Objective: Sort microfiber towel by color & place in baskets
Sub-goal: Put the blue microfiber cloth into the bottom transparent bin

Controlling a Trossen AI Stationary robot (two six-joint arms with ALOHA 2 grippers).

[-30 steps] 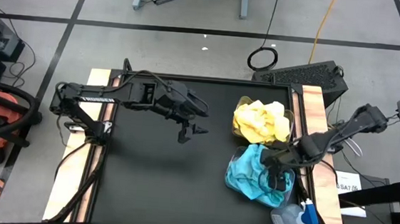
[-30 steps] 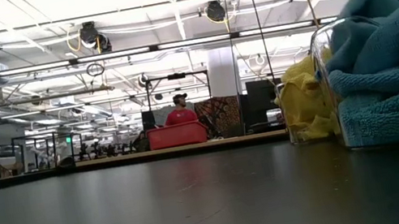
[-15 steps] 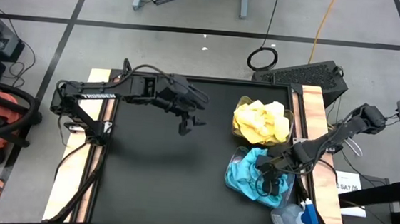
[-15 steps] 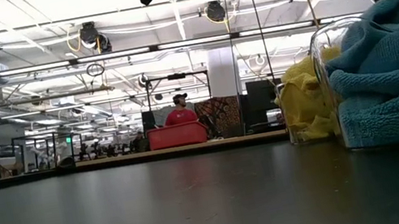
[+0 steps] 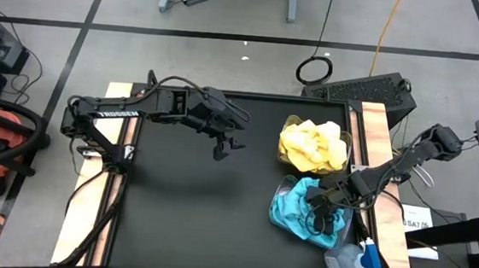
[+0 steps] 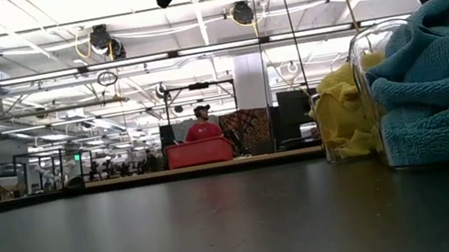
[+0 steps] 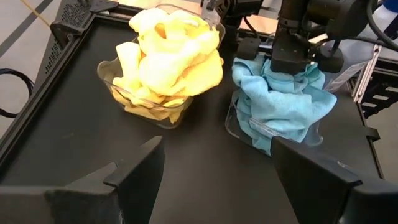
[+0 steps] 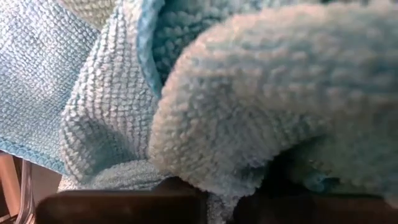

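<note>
Yellow towels (image 5: 311,144) are heaped in the far clear bin (image 7: 109,84) at the table's right. Teal towels (image 5: 298,209) are heaped in the near clear bin (image 7: 249,130) beside it. My right gripper (image 5: 323,216) points down into the top of the teal heap. It also shows in the left wrist view (image 7: 292,53). In its own view only teal cloth (image 8: 186,93) shows, close up. My left gripper (image 5: 224,146) is open and empty, high above the table's middle, left of the yellow bin.
A grey bottle with a blue cap (image 5: 351,260) lies by the near right corner, next to the teal bin. A big black perforated box lies beyond the far right corner. The black table top (image 5: 182,207) is bare at the left and middle. A person (image 6: 203,128) sits far off.
My right gripper has gone down and a little toward the table's left, onto the teal heap. My left gripper has drawn back a little toward the table's far side and stays open.
</note>
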